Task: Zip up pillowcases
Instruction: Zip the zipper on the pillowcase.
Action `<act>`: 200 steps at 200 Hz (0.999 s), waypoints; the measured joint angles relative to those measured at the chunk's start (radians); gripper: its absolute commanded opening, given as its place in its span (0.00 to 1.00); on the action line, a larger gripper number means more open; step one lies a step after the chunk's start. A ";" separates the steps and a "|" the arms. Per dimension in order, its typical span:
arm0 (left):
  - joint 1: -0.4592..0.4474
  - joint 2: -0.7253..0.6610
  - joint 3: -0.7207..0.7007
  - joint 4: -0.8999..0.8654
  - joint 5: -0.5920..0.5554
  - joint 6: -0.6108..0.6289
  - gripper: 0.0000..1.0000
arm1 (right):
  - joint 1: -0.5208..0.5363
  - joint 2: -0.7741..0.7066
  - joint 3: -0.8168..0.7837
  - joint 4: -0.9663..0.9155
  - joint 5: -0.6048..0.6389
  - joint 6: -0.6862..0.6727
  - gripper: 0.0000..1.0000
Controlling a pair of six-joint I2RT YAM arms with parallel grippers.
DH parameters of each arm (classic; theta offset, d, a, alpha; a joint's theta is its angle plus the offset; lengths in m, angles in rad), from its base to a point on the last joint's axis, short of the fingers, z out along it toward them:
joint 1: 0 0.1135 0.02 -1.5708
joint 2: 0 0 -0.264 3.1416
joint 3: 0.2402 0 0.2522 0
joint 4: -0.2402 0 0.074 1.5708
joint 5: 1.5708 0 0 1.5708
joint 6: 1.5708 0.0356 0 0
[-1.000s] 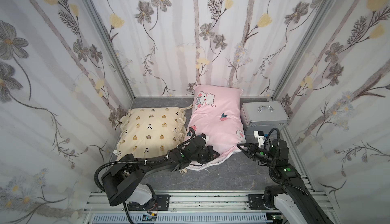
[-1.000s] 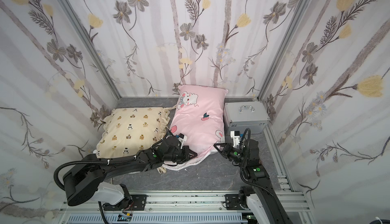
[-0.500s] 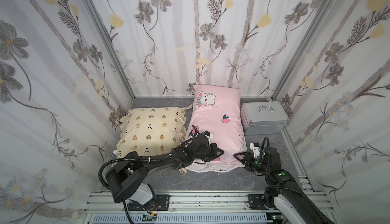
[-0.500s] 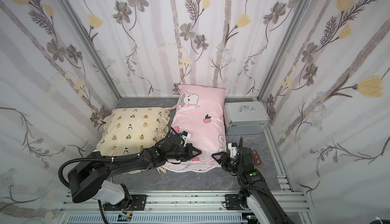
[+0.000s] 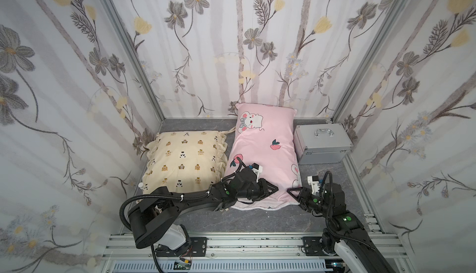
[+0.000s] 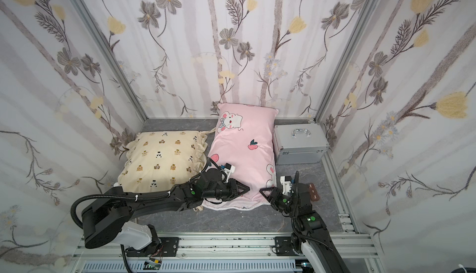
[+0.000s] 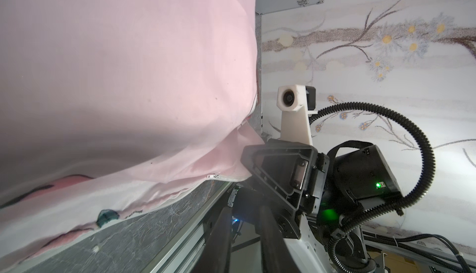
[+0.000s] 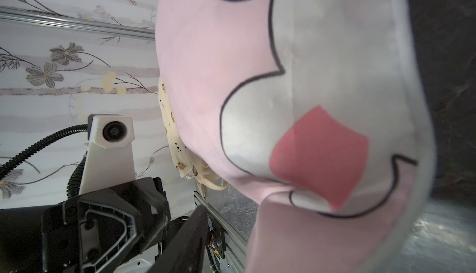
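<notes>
The pink pillow (image 5: 262, 150) lies between the cream pillow (image 5: 183, 161) and the metal case (image 5: 322, 143), with the left gripper (image 5: 275, 189) at its near edge and the right gripper (image 5: 292, 193) beside its corner, and I cannot tell either one's grip

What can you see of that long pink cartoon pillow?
The long pink pillow is stuffed fabric printed with a mouse, rabbits and peaches. It lies flat on the grey floor between a cream ruffled pillow and a silver metal case, far end at the back wall. A white zipper edges its near end, where the left gripper is above it and the right gripper is at its corner.
</notes>
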 measured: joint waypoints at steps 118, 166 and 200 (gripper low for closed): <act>-0.073 0.132 -0.029 0.216 0.001 -0.130 0.36 | 0.055 -0.114 -0.073 -0.009 0.024 0.137 0.00; -0.084 0.164 -0.050 0.322 0.000 -0.187 0.38 | 0.054 -0.113 -0.099 0.085 -0.013 0.224 0.00; -0.085 0.148 -0.065 0.321 -0.010 -0.187 0.38 | 0.050 -0.133 -0.134 0.183 -0.027 0.315 0.00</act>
